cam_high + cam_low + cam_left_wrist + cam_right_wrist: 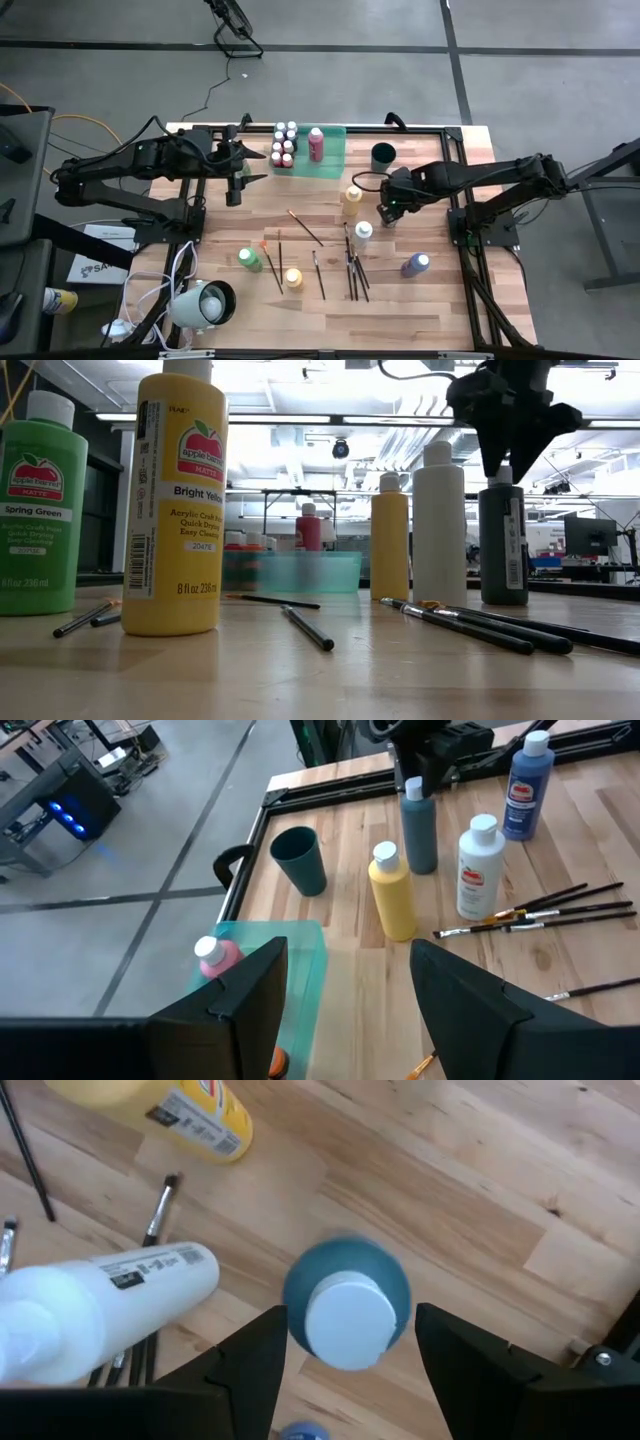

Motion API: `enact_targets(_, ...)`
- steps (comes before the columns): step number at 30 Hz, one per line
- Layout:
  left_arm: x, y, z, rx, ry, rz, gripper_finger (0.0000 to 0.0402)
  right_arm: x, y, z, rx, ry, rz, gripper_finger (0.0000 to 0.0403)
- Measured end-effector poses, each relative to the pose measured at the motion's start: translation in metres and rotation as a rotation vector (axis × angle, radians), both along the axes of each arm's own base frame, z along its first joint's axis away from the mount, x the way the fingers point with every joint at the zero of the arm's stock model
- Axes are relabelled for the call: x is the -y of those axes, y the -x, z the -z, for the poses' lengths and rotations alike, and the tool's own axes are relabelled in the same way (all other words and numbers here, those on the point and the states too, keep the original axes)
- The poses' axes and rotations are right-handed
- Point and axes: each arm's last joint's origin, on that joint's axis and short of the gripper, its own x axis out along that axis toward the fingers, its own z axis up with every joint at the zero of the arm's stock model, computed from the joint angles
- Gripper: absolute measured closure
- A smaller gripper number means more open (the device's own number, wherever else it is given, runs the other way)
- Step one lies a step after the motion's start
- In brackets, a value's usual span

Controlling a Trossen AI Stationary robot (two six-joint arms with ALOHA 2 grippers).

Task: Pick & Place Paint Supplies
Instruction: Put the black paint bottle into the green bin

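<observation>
Two Apple Barrel bottles — Spring Green (38, 510), Bright Yellow (180, 510) — both grippers' jaws apart.

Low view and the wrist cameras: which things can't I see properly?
Tray, low view: far and blurred; its small bottles' colours are unclear.
Pink bottle, left wrist view: lower part behind the left gripper's finger.
Green bottle, low view: cut by the picture's left edge.
Dark bottle, right wrist view: seen from above, label hidden.

Open wood right of the purple bottle (415, 264); brushes (353, 268) (loosely scattered) and upright bottles (352, 199) crowding mid-table.
</observation>
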Motion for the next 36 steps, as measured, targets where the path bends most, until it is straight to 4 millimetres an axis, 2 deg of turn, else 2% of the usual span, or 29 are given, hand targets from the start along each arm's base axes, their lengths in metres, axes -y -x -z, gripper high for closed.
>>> enact_targets(14, 0.0, 0.0, 0.0, 0.001, 0.002, -0.001, 0.0195, -0.001, -0.005, 0.0, 0.046, 0.043, 0.013, 0.0188)
enact_targets(21, 0.0, 0.0, 0.0, 0.001, 0.003, -0.001, 0.0195, -0.007, 0.0, 0.014, 0.001, 0.052, 0.01, 0.0188)
enact_targets(36, 0.0, 0.0, 0.0, 0.001, 0.004, -0.001, 0.0195, -0.01, 0.0, 0.014, 0.02, 0.085, 0.016, 0.0188)
